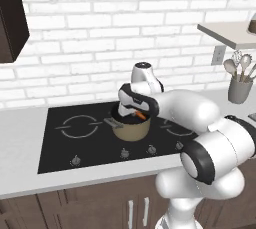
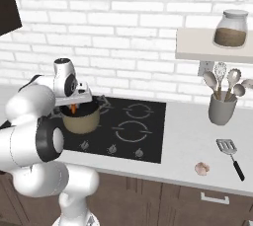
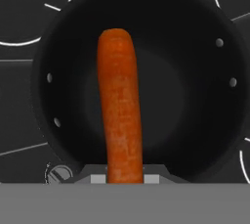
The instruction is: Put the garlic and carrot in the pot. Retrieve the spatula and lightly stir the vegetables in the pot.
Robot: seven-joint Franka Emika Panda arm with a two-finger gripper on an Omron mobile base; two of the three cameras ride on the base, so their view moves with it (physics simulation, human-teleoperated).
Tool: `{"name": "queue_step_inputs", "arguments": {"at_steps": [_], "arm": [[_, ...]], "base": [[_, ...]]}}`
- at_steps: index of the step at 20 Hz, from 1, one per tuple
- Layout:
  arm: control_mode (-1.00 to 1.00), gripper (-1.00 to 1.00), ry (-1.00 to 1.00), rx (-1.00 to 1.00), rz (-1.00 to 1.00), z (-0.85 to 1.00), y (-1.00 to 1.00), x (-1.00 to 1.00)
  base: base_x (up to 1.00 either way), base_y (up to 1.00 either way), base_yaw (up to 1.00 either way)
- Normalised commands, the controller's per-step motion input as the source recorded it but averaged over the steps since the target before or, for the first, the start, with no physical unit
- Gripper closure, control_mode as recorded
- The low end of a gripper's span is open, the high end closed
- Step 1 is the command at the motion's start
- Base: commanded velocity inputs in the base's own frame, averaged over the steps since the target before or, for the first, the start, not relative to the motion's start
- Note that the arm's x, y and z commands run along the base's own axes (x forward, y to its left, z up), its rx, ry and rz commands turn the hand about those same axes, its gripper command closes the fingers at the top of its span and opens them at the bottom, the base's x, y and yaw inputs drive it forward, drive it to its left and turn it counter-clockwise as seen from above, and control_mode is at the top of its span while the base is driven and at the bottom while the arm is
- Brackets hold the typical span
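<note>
A: One vegetable is over the pot for now: the short orange tapered carrot (image 3: 118, 105). The hand (image 1: 134, 111) is clenched on its one end, holding it above the round tan-gold pot (image 1: 131, 128) with the dark inside, in the middle of the left base frame.

B: Why is it held there and not lower?

A: Judging from the hand view, the carrot hangs inside the ring of the pot's rim, so a release would likely drop it onto the dark bottom and not onto the black glass hob (image 1: 65, 143). It looks like the moment before letting go.

B: Which way does it point?

A: In the hand view its long axis runs from bottom centre up towards the upper middle, the rounded free end uppermost in the frame and the gripped end at the bottom edge. In the left base view it sticks out slantwise to the right of the hand, over the pot's mouth.

B: And the rest?

A: The small whitish-pink garlic bulb (image 2: 201, 169) lies on the pale desk (image 2: 188, 136) at lower right of the right base frame, well apart from the pot. Just beside it, further right, lies the grey metal slotted spatula (image 2: 230, 155) with its dark handle towards the lower right. Both look untouched, so the robot probably has those steps still ahead.
</note>
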Motion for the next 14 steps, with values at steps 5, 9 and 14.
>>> {"name": "queue_step_inputs", "arguments": {"at_steps": [5,9,14], "arm": [[-1.00,1.00,0.00,0.00,0.00,-0.22,0.00,0.14],[-1.00,1.00,0.00,0.00,0.00,-0.19,0.00,0.12],[-1.00,1.00,0.01,0.00,0.00,-0.14,0.00,0.12]], "base": [[0.00,0.00,0.00],[0.00,0.00,0.00],[0.00,0.00,0.00]]}}
